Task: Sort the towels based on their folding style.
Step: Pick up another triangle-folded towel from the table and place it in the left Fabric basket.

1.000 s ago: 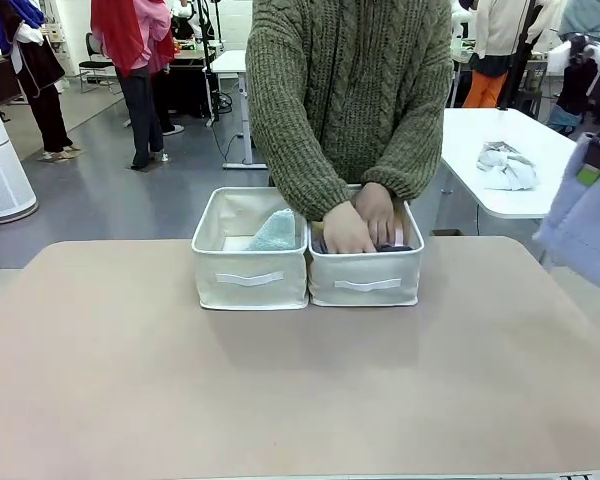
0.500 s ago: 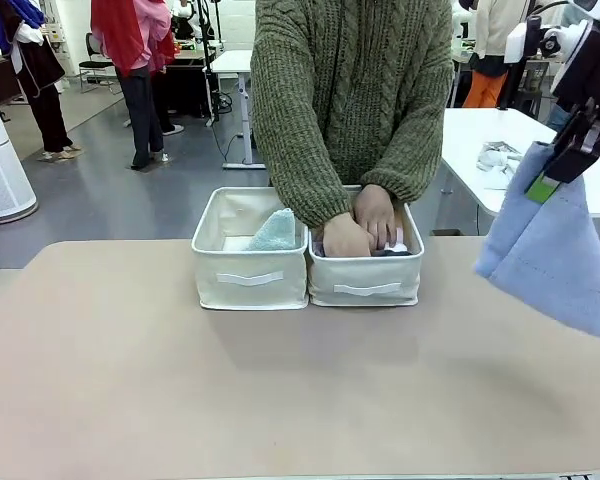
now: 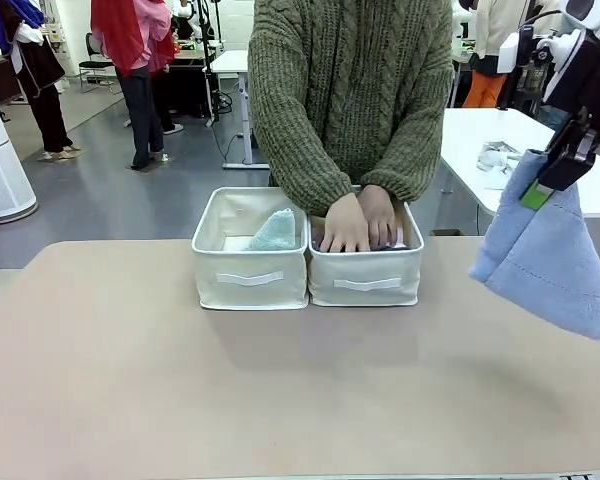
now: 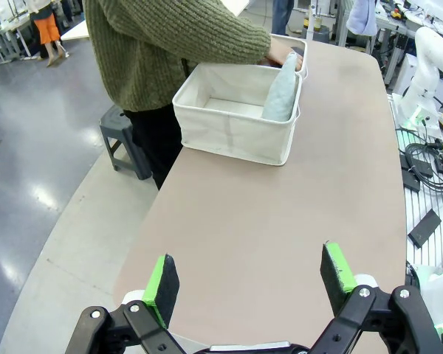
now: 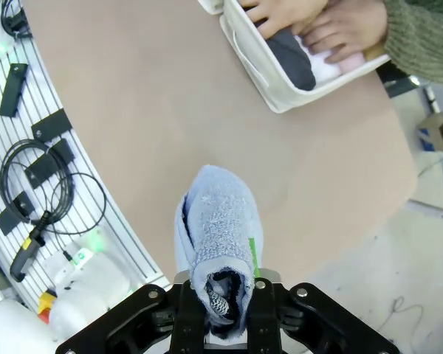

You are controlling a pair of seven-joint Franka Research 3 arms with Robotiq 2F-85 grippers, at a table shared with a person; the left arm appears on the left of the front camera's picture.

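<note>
Blue cone [image 3: 550, 260] hangs clenched in your right gripper [image 3: 552, 170]; carry it clear of the hands [image 3: 360, 222] to the left bin [image 3: 248, 285], beside the teal cone [image 3: 276, 232]; left gripper [image 4: 249, 273] gapes empty.

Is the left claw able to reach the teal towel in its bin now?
Probably yes: the left claw is open, bare table lies before it, and the teal towel stands uncovered; the person's hands are in the other bin.
</note>
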